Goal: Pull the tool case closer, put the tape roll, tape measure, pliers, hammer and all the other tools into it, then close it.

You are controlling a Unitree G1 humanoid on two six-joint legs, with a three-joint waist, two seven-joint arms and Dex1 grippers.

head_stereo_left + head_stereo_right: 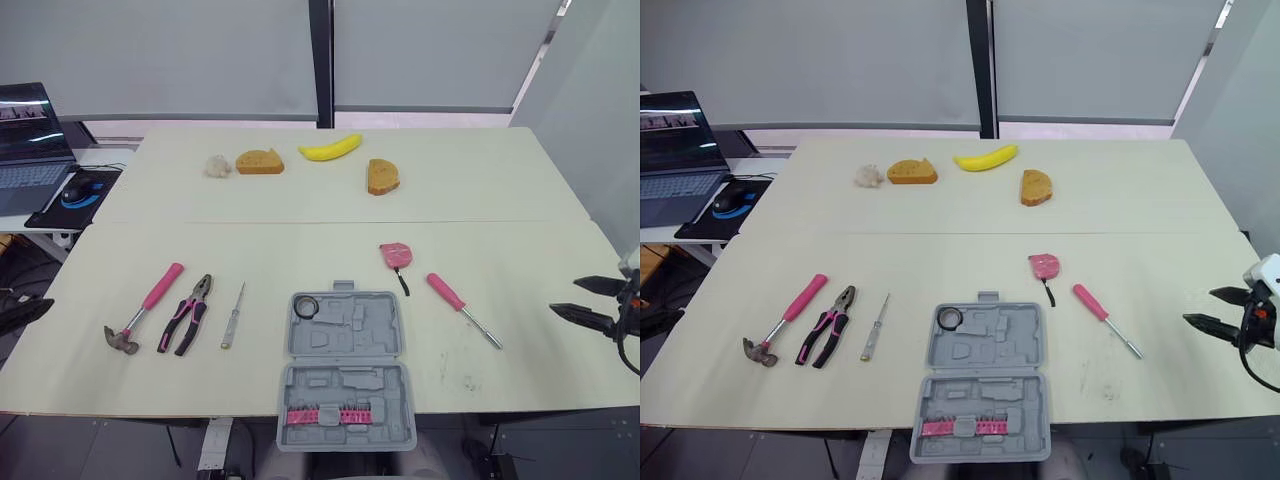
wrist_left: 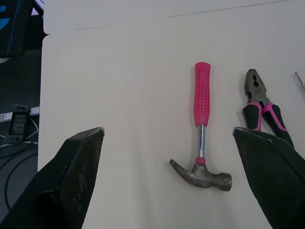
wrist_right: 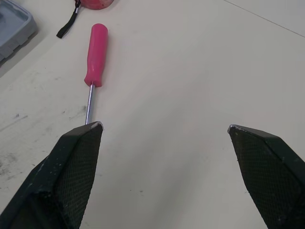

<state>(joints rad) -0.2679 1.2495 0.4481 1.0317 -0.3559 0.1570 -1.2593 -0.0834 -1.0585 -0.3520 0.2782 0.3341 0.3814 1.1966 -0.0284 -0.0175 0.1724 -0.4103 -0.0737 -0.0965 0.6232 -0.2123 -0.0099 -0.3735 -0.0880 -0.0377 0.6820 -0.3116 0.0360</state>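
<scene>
Grey plastic tool case (image 1: 345,390) open between both pincers, black tape roll (image 1: 306,307) already in it — little else done, I judge. Left pincer (image 2: 167,130) spread, pink-handled hammer (image 2: 200,129) dead ahead; right pincer (image 3: 164,125) spread, pink-handled screwdriver (image 3: 95,59) beside one finger. Pink-black pliers (image 2: 257,98), pink tape measure (image 1: 394,254) still out.

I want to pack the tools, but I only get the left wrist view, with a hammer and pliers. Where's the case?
Observer: The tool case lies open at the table's near edge, right of the pliers.
Operator: Anything inside yet?
Observer: A tape roll sits in its far left corner.
Operator: What's the other pincer doing?
Observer: The right pincer is open and empty, above the table near its right edge.
</scene>
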